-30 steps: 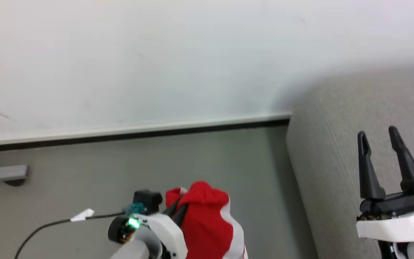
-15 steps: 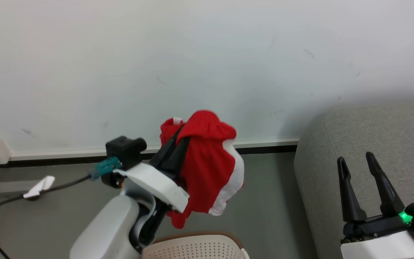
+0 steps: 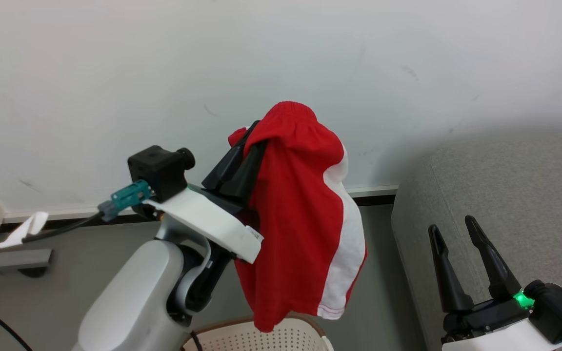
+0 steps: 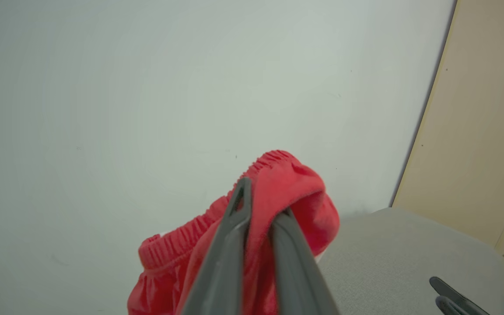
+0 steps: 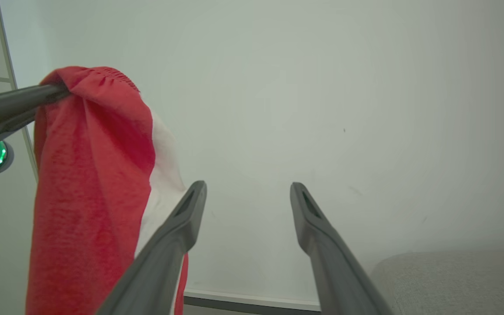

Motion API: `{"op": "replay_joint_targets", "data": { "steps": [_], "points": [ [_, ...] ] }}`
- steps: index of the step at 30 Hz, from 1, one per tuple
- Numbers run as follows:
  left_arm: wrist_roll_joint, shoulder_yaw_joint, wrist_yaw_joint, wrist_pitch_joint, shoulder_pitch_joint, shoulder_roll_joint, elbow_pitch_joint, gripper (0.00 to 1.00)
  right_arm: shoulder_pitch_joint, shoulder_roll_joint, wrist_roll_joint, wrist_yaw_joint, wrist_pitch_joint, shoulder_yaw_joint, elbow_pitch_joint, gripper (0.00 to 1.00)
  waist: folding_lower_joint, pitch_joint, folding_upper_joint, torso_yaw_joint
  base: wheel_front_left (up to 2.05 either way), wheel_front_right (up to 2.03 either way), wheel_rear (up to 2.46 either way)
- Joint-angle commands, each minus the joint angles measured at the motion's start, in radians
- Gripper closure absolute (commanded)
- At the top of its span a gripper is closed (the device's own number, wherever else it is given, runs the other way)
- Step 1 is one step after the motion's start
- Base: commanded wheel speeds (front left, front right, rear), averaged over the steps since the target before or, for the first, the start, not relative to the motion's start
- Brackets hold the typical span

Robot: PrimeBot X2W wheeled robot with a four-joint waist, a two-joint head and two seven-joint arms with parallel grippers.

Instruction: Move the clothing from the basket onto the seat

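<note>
Smooth grey floor point(image 3: 86, 253) runs along the white wall point(image 3: 115, 73). On it, the cream-white perforated plastic basket point(image 3: 291, 339) with its brown rim stands nearest, the big grey fabric seat point(image 3: 505, 185) just right of it, and a flat grey block point(image 3: 15, 258) far left.

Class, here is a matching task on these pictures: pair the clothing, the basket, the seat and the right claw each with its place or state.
Column A
1. clothing
2. basket
3. seat
4. right claw

Column B
a. open, holding nothing
b. hanging from the shut left claw
c. below the hanging hem, at the head view's bottom edge
d. grey, on the robot's right, against the wall

Pairs: 1-b, 2-c, 3-d, 4-a
</note>
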Motion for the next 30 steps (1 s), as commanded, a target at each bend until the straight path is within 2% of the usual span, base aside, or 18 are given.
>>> {"op": "replay_joint_targets", "data": {
  "steps": [1, 12, 18, 26, 30],
  "points": [
    [0.006, 0.002, 0.005, 0.003, 0.012, 0.007, -0.008, 1.0, 0.003, -0.012, 0.007, -0.002, 0.001, 0.003, -0.004, 0.0, 0.0, 0.003, -0.0001, -0.001, 0.0, 0.0, 0.0],
    [-0.003, -0.008, 0.002, 0.006, 0.003, 0.005, -0.007, 1.0, -0.028, -0.048, 0.087, -0.002, 0.001, 0.112, 0.022, 0.0, 0.0, 0.005, -0.0001, 0.003, 0.0, 0.0, 0.0],
    [-0.006, -0.022, -0.005, 0.01, -0.004, -0.002, -0.016, 1.0, -0.057, -0.107, 0.176, -0.002, 0.001, 0.222, 0.072, 0.0, 0.0, 0.007, -0.0001, 0.02, 0.0, 0.0, 0.0],
    [0.003, -0.083, -0.027, 0.031, -0.003, -0.028, -0.038, 1.0, -0.162, -0.196, 0.325, -0.002, 0.001, 0.4, 0.207, 0.0, 0.0, 0.007, -0.0001, 0.072, 0.0, 0.0, 0.0],
    [-0.004, -0.116, -0.038, 0.042, 0.01, -0.046, -0.049, 1.0, -0.217, -0.229, 0.431, -0.002, 0.001, 0.5, 0.265, 0.0, 0.0, 0.003, -0.0001, 0.101, 0.0, 0.0, 0.0]
  ]
}}
